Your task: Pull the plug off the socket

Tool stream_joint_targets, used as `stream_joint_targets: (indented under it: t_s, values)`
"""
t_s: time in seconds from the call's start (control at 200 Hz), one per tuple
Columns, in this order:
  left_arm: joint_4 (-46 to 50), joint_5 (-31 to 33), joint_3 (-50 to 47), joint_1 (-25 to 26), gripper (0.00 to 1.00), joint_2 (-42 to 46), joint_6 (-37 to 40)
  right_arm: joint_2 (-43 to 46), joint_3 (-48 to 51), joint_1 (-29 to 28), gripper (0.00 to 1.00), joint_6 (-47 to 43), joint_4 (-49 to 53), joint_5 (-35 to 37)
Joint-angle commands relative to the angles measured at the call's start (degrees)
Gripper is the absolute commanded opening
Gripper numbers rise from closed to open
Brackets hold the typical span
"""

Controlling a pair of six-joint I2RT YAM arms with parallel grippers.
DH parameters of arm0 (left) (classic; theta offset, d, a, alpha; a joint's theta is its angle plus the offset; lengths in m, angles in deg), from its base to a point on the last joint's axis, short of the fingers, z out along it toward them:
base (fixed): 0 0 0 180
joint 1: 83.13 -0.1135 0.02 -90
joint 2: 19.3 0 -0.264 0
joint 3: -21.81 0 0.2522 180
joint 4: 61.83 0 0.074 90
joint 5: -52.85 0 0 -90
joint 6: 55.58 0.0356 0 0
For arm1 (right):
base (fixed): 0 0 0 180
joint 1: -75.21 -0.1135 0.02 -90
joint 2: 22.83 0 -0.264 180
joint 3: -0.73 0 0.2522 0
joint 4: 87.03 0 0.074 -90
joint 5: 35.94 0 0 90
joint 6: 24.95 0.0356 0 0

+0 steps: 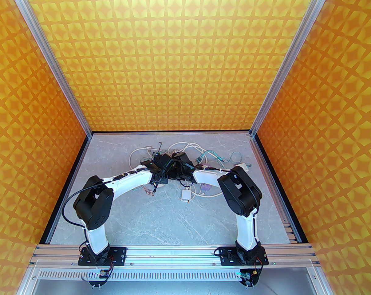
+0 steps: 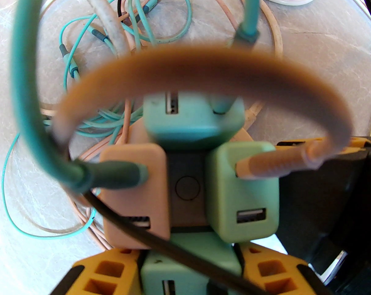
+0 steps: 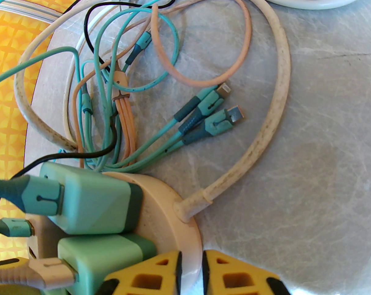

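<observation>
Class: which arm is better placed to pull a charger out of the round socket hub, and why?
Left. The left tool clamps a teal charger from above; the right tool pinches the socket hub rim, likely bracing it.

A robotics lab cell: aluminium frame posts (image 1: pixel 54 57), orange patterned wall panels (image 1: pixel 173 57), marble-look table (image 1: pixel 160 220).

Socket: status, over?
Right gripper clamped on socket rim. Left gripper closed on near teal plug, plug seated. Black cable across plug, pink cable looped over socket.
</observation>
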State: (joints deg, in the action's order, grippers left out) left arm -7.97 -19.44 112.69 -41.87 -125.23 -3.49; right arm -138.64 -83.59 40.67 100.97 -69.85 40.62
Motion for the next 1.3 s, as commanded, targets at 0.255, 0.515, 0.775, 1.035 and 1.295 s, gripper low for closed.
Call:
stream_joint_targets:
  t_s: [0.255, 0.515, 0.775, 1.035, 1.295]
  values:
    - [-2.51, 9.27, -0.24, 7.54, 0.31, -0.49, 0.89, -2.31, 1.3, -0.78, 0.18, -1.28, 7.6, 3.43]
    - [-1.49, -1.6, 3.56, 2.19, 0.31, 0.35, -1.52, -1.79, 1.66, -0.81, 0.18, -1.45, 7.7, 3.85]
    - [1.73, 0.0, 6.12, 2.51, 0.31, -2.07, 0.45, -1.46, 1.36, -0.88, 0.18, -1.59, 7.45, 3.66]
    - [-2.5, -0.41, 0.98, 2.43, 0.3, -0.43, -3.85, 7.11, 7.11, -0.48, 0.26, 0.38, 3.22, 4.77]
    - [-5.81, -0.48, -0.8, 2.42, 0.31, -0.45, -10.36, 11.72, 19.97, -0.01, 0.34, 14.39, -17.16, -2.3]
